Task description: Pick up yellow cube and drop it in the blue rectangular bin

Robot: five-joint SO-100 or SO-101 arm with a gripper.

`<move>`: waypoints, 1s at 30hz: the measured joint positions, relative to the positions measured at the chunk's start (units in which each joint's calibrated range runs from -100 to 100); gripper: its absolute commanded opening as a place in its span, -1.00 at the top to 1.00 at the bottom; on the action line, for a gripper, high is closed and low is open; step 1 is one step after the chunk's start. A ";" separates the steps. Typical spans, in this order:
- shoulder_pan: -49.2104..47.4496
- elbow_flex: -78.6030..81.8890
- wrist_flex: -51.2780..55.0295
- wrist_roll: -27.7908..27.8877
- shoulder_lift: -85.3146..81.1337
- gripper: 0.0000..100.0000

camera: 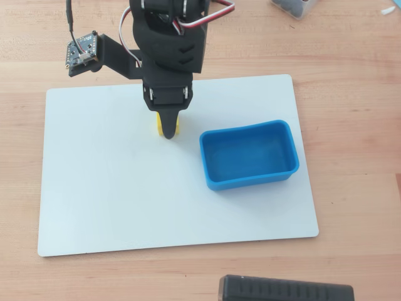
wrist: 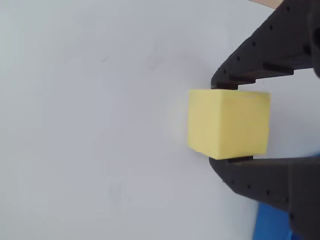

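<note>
The yellow cube (camera: 158, 125) sits under my gripper (camera: 167, 128) on the white board, left of the blue rectangular bin (camera: 250, 182). In the wrist view the cube (wrist: 227, 124) fills the gap between my two black fingers, which press on its top and bottom faces, so my gripper (wrist: 216, 125) is shut on it. A faint shadow lies on the board beside the cube; I cannot tell whether it is lifted. The bin is empty, and one corner of it shows in the wrist view (wrist: 270, 225).
The white board (camera: 113, 188) lies on a wooden table (camera: 351, 75). A black object (camera: 285, 291) sits at the bottom edge. A dark container (camera: 294, 5) is at the top right. The wrist camera board (camera: 81, 51) sticks out left of the arm.
</note>
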 measured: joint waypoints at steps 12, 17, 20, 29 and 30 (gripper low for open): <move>1.00 -8.69 7.61 -0.78 0.09 0.85; -0.69 -13.79 13.42 -1.27 0.09 0.85; -2.70 -16.63 15.84 -1.81 0.09 0.85; -10.27 -20.22 17.45 -2.69 0.09 0.85; -11.20 -20.22 17.45 -2.88 0.09 0.85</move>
